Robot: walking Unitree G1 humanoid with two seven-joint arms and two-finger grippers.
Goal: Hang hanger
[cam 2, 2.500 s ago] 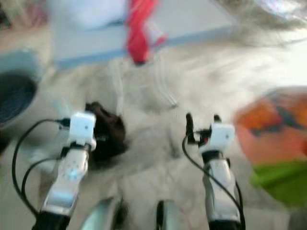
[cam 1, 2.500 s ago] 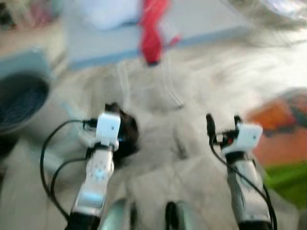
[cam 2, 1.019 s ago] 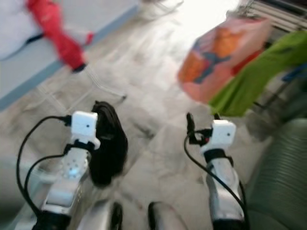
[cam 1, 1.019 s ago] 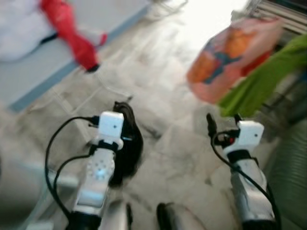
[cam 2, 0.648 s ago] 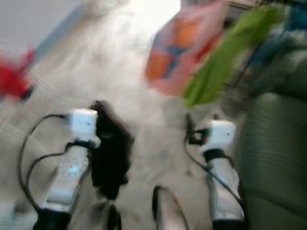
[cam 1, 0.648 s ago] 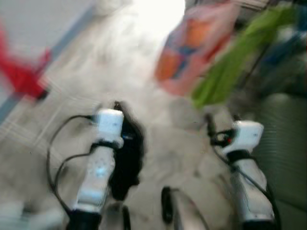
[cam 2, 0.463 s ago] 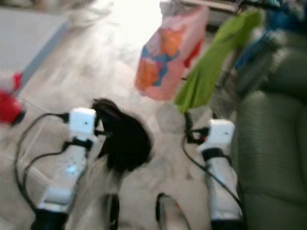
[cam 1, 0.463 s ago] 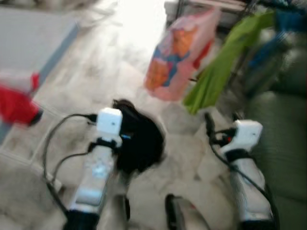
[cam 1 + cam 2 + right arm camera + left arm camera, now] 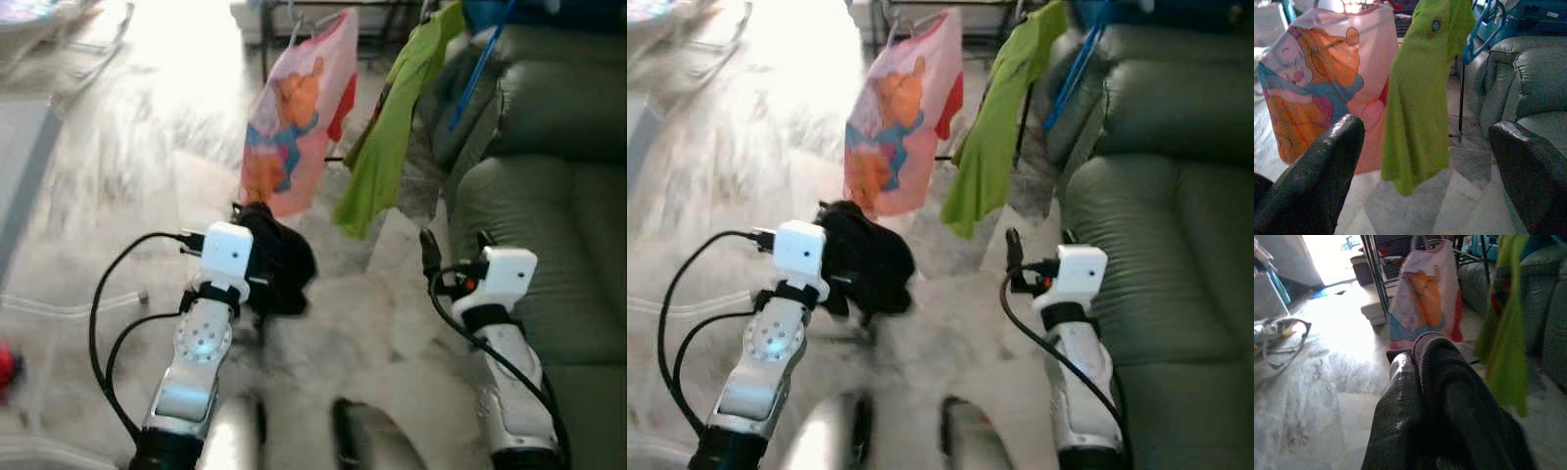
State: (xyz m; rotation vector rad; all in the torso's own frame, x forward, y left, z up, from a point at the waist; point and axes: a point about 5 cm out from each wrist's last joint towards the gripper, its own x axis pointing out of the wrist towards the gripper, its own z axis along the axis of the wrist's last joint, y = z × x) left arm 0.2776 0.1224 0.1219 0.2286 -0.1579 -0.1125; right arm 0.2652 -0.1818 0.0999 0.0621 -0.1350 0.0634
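Note:
My left gripper (image 9: 251, 223) is shut on a bunched black garment (image 9: 281, 258) that hangs in front of it over the floor. In the left wrist view the dark cloth (image 9: 1464, 401) drapes over one finger (image 9: 1399, 396); no hanger can be made out in it. My right gripper (image 9: 455, 241) is open and holds nothing, its fingers (image 9: 1317, 176) spread wide. Ahead stands a clothes rack (image 9: 265, 39) with a pink cartoon-print garment (image 9: 294, 117) and a green shirt (image 9: 390, 137) hanging from it, both beyond the grippers.
A green sofa (image 9: 549, 215) takes up the right side, close to my right arm. A blue hanger (image 9: 478, 61) hangs by the sofa's back. Pale marble floor (image 9: 127, 166) lies to the left, with the white tube legs of a grey board on it.
The camera has swung right: the red cloth and grey board have moved to the left edge of the view, while the rack and sofa have come in closer. The black garment stays in my left gripper.

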